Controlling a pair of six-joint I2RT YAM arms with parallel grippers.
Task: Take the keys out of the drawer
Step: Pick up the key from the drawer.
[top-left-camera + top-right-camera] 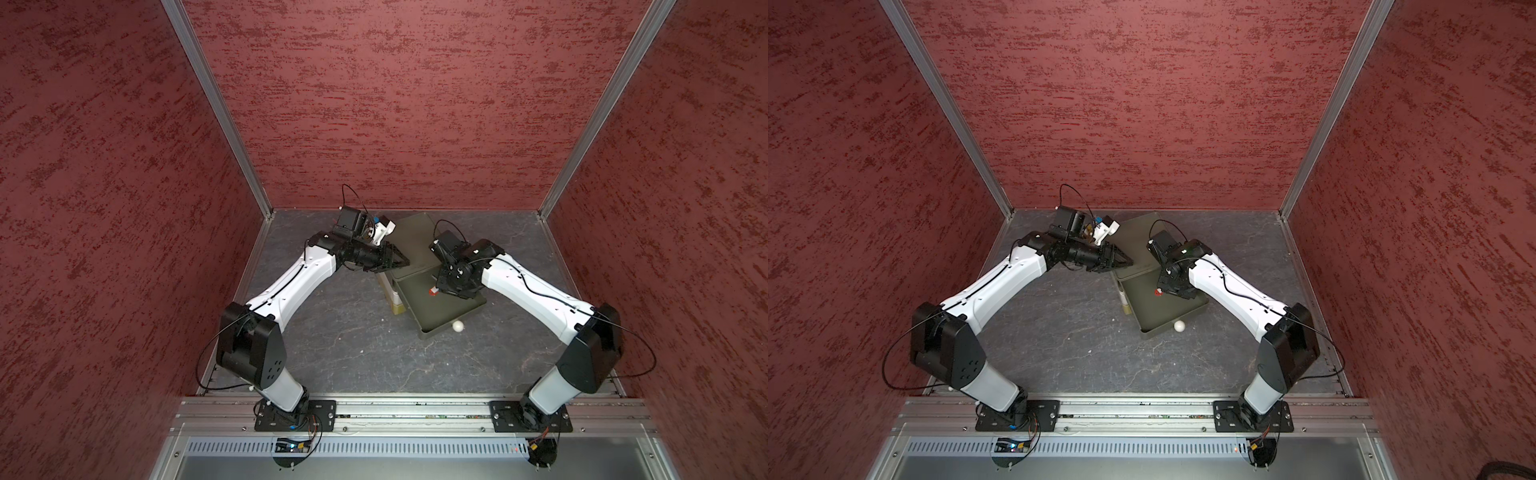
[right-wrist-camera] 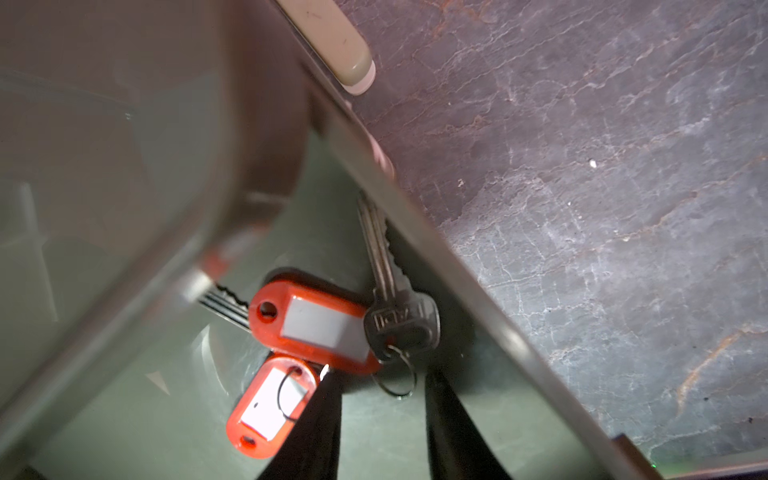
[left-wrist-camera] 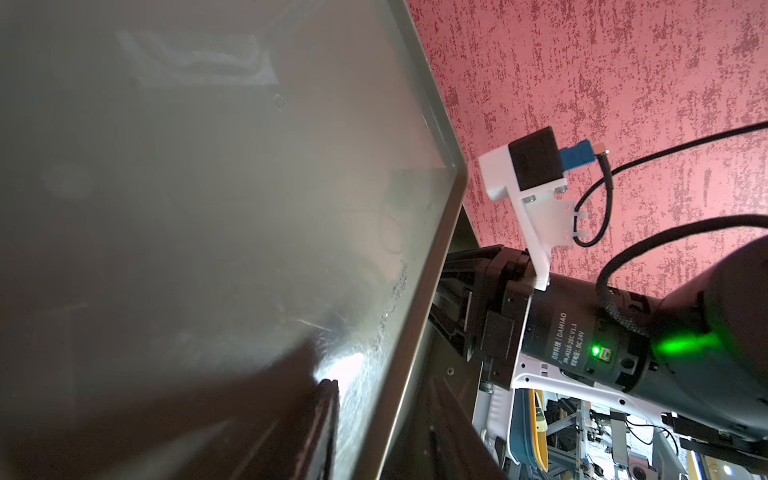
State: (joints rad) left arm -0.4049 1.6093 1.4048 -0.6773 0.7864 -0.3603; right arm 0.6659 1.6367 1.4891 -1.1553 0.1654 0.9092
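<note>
Claw on right (image 2: 384, 415), jaws apart, straddling ring of keys (image 2: 320, 324)

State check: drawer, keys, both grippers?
drawer: open, pulled out of the cabinet.
red-tagged keys: two, lying overlapped on the drawer floor, not gripped.
right gripper: open, down in the drawer, right at the keys.
left gripper: partly open, tip at the cabinet's edge.
</note>
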